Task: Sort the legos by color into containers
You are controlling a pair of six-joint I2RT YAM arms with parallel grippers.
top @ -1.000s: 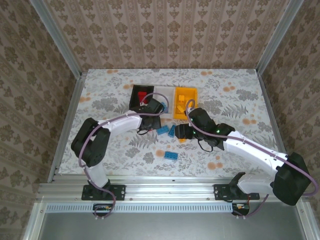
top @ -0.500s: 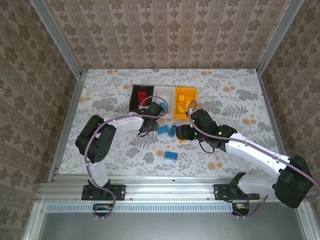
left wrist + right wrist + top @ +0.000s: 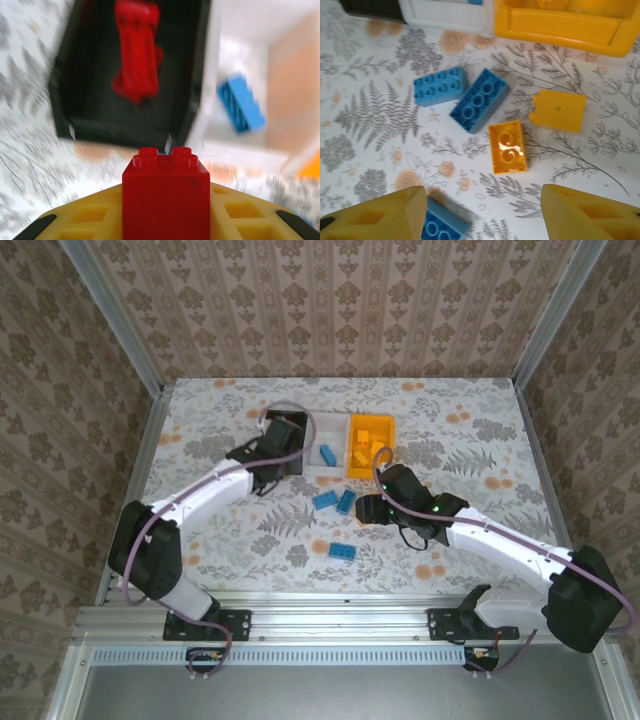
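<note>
My left gripper (image 3: 166, 202) is shut on a red lego (image 3: 166, 180), held above the table just in front of the black container (image 3: 100, 107), which has red legos (image 3: 136, 47) inside. In the top view the left gripper (image 3: 283, 437) hovers over that container. The white container (image 3: 335, 435) holds a blue lego (image 3: 241, 102). The orange container (image 3: 371, 419) holds orange legos. My right gripper (image 3: 482, 215) is open above the table, near an upside-down orange lego (image 3: 507, 146) and another orange lego (image 3: 558, 111).
Two blue legos (image 3: 440, 86) (image 3: 480, 100) lie side by side in front of the white container (image 3: 447, 15). A third blue lego (image 3: 440, 227) lies by my right gripper's left finger and, in the top view, nearer the front edge (image 3: 342, 551).
My left gripper shut on the red lego and swung from beside the blue legos back-left to the black container. The right gripper barely moved and stayed open.
</note>
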